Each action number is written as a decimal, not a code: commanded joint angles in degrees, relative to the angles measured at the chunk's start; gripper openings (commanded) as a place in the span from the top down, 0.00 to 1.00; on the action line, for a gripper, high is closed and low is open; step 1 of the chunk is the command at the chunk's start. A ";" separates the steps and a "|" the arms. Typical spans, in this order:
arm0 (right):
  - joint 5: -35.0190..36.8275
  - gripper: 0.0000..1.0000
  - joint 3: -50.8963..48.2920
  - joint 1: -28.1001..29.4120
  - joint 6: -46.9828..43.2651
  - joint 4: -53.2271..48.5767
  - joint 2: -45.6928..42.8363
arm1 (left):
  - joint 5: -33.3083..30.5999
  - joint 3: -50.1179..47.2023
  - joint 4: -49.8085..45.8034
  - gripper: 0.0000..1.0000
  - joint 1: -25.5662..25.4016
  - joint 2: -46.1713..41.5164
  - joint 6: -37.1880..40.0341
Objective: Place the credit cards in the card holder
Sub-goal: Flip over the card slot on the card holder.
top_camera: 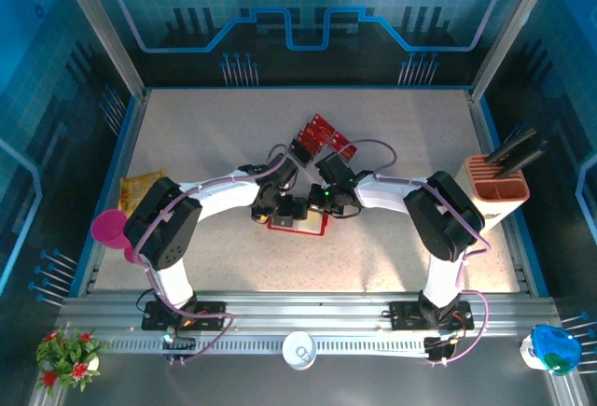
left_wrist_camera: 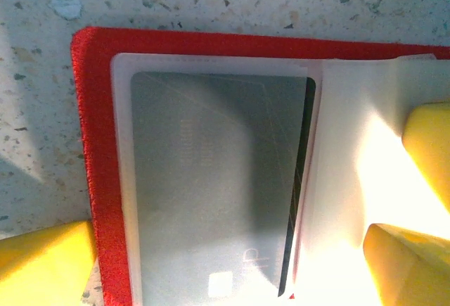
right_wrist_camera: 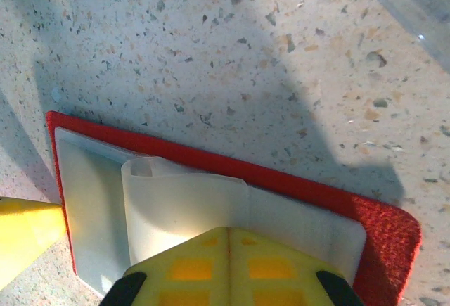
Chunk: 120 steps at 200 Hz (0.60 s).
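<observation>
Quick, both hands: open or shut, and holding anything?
Left hand: open, fingers wide over the card holder, holding nothing.
Right hand: shut, tips on the holder's clear pocket; a pinch cannot be told.

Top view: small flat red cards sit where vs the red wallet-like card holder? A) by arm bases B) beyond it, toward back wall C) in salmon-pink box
B: the small flat red cards lie past the red wallet-like card holder, on its far side.

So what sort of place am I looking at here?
Probably a robot test booth: left arm and right arm bolted to a metal rail, a speckled table walled by blue printed panels, credit cards laid out as props.
</observation>
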 commanded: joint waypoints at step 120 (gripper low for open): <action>1.38 0.60 -3.49 -1.35 2.64 -0.58 -5.12 | 2.26 -2.43 1.52 0.22 -0.47 2.26 2.45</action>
